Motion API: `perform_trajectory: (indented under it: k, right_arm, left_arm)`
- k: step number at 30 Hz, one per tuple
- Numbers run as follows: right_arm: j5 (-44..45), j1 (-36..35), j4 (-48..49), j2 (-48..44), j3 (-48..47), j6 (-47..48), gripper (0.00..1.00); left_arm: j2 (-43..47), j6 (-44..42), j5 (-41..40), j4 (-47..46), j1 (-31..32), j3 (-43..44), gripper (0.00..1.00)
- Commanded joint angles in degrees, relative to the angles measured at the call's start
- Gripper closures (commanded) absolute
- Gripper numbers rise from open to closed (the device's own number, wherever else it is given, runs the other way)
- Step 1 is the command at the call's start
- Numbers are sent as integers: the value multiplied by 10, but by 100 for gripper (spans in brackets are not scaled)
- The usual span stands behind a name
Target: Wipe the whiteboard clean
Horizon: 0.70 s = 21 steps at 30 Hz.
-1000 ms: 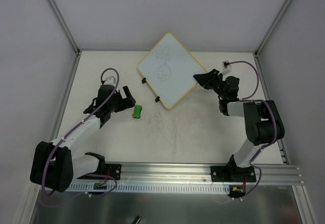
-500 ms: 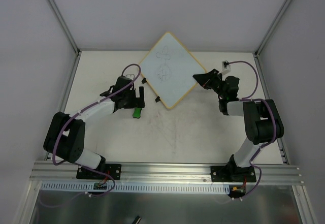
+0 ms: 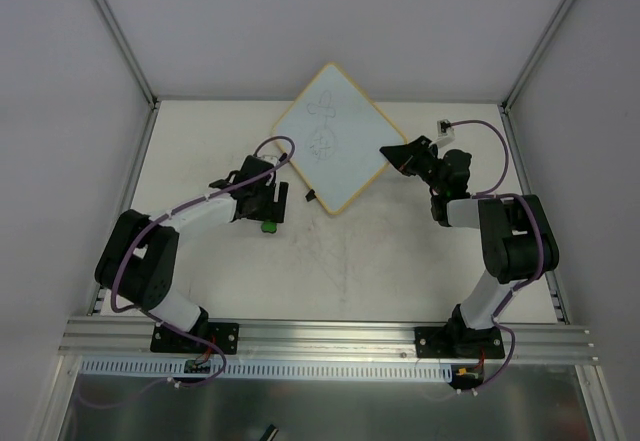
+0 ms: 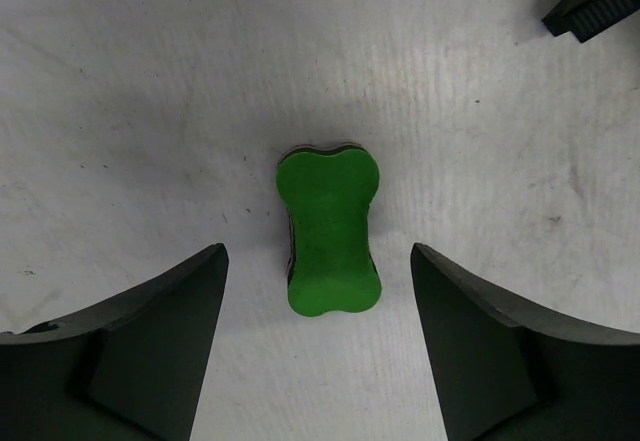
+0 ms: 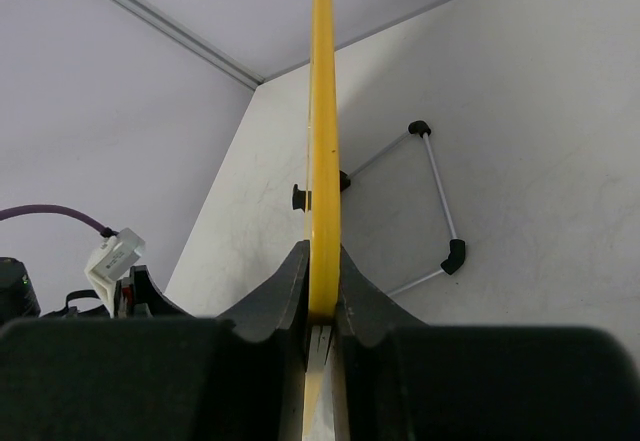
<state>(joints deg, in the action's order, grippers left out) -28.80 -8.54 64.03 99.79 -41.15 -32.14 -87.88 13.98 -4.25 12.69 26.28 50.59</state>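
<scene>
The left gripper (image 4: 318, 259) hangs with its jaws wide apart, one finger on either side of the green bone-shaped eraser (image 4: 330, 231) and touching neither end nor side of it. The eraser lies flat on the surface (image 3: 350, 261), just off the clip-bearing edge of the whiteboard (image 3: 330, 136), on the side nearer the arm bases. A second ago this gripper stood farther from the whiteboard, beside the eraser, which lay in full sight from above. Since then the left arm has swung in toward the whiteboard, and from above only a sliver of green shows under the wrist. The eraser itself sits about where it did. In the left wrist view a black ribbed part pokes in at the corner beyond the eraser; what it belongs to cannot be told from there.

The right gripper (image 5: 320, 296) is clamped on the whiteboard's yellow rim, seen edge-on between its fingers, at the corner opposite the clip edge. It has kept that hold through the last second and has hardly shifted.

The whiteboard lies as a diamond toward the far middle of the surface, its place much as before. The dark doodles (image 3: 322, 126) on its face are unwiped. One black clip (image 3: 311, 197) shows on the edge facing the left gripper; the left arm's purple cable crosses where the second would be. Behind the whiteboard, in the right wrist view, a thin wire stand (image 5: 435, 191) with black caps shows against the surface.
</scene>
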Motion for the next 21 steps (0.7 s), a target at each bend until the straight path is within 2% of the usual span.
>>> perform_trajectory:
  k: [1, 7, 8, 9, 21]
  right_arm:
    - [-3, 2, 29, 6, -17, 30, 100]
    - [-4, 2, 29, 5, -17, 30, 100]
    - [-4, 2, 29, 5, -16, 30, 100]
    - [-4, 2, 29, 5, -17, 30, 100]
    - [-6, 2, 31, 7, -17, 32, 100]
  left_arm:
    - [-24, 1, -35, 30, 3, 30, 27]
    - [-63, 15, -23, 37, 3, 48, 33]
    - [-64, 15, -22, 37, 3, 48, 40]
    - [-65, 15, -22, 38, 4, 51, 43]
    - [-62, 23, -38, 39, 12, 57, 40]
